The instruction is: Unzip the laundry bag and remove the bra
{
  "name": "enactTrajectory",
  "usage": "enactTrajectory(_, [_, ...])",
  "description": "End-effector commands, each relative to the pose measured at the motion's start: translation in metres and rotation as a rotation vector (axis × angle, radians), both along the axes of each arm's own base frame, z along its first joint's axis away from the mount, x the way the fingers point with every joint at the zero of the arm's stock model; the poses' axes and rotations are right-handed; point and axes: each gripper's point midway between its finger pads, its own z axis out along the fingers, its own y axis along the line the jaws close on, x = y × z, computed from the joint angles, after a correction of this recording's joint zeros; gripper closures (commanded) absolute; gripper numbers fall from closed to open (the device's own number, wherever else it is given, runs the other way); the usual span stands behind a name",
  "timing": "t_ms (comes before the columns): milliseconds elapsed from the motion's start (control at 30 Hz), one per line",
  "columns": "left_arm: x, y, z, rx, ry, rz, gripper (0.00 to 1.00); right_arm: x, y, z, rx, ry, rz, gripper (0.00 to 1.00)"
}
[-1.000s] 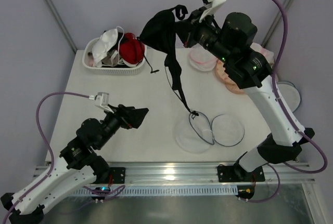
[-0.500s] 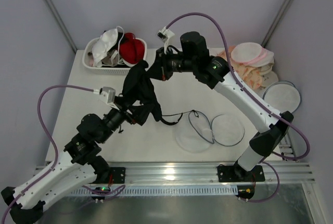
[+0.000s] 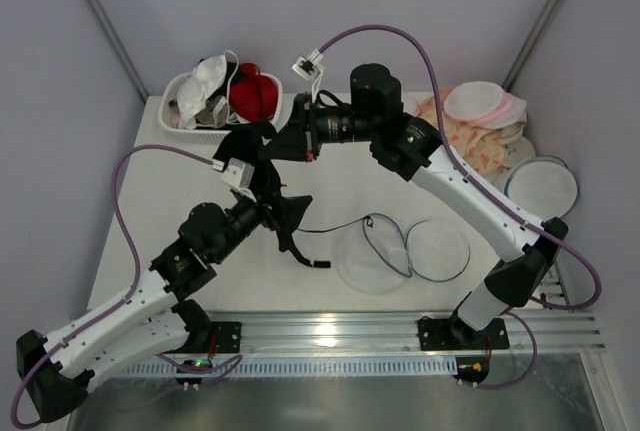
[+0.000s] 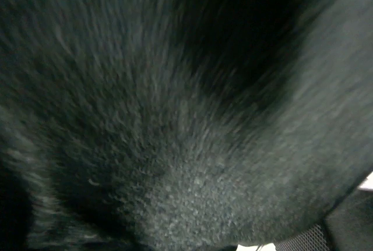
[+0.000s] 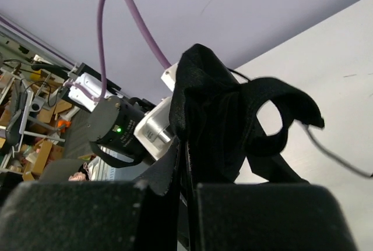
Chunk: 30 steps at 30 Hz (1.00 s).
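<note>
Top view: the bra [image 3: 250, 148] hangs over the worktop [image 3: 180, 201], left of the unzipped laundry bag [image 3: 365, 266], clamped in the right tool [image 3: 283, 144]. The left tool [image 3: 272, 209] is in among the cloth, its jaws wide open. My advice is to carry it fully clear of the bag before letting go.

Left wrist: mostly the bra [image 4: 186, 117] shows, as black fabric filling most of the view.

Right wrist: the right tool [image 5: 186, 193] has its jaws pressed together on the bra [image 5: 221, 117].

No writing is legible in any view.

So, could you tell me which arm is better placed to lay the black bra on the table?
Right, probably: the right gripper visibly pinches the bra, while the left gripper is in among its fabric, jaws wide open.
</note>
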Motion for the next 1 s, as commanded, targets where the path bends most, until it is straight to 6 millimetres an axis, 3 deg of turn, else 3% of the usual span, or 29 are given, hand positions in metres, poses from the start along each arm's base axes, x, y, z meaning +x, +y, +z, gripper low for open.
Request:
enactTrajectory(0, [-0.001,0.0,0.02,-0.053,-0.052,-0.004,0.08,-0.02,-0.008,0.044,0.12,-0.042,0.047,0.96])
enactTrajectory(67, [-0.003,0.0,0.024,-0.058,-0.056,-0.014,0.2,-0.019,-0.008,0.04,0.112,-0.038,0.041,0.96])
enactTrajectory(100, [-0.003,0.0,0.027,-0.054,-0.051,-0.014,0.38,-0.018,-0.009,0.039,0.109,-0.038,0.035,0.96])
enactTrajectory(167, [-0.005,0.001,0.032,-0.063,-0.05,-0.019,0.63,-0.013,-0.01,0.03,0.083,-0.038,-0.002,0.96])
enactTrajectory(200, [-0.006,0.002,0.036,-0.067,-0.048,-0.019,0.87,-0.011,-0.01,0.027,0.073,-0.035,-0.014,0.96])
enactTrajectory(233, [-0.007,0.002,0.039,-0.072,-0.048,-0.017,0.97,-0.009,-0.012,0.024,0.062,-0.033,-0.039,0.96])
enactTrajectory(500, [-0.013,0.02,0.056,-0.093,-0.009,0.032,1.0,0.016,-0.021,-0.013,-0.069,-0.044,-0.188,0.96])
enactTrajectory(700, [-0.014,0.045,0.071,-0.071,0.029,0.129,1.0,0.056,-0.05,-0.068,-0.298,-0.068,-0.445,0.95])
enactTrajectory(867, [-0.009,0.064,0.09,-0.064,-0.008,0.218,1.0,0.068,-0.082,-0.111,-0.472,-0.07,-0.575,0.39])
enactTrajectory(933, [-0.004,0.074,0.101,-0.054,-0.015,0.28,1.0,0.073,-0.099,-0.111,-0.495,-0.089,-0.656,0.32])
enactTrajectory(967, [0.001,0.074,0.1,-0.024,-0.017,0.299,1.0,0.074,-0.109,-0.121,-0.527,-0.091,-0.693,0.28])
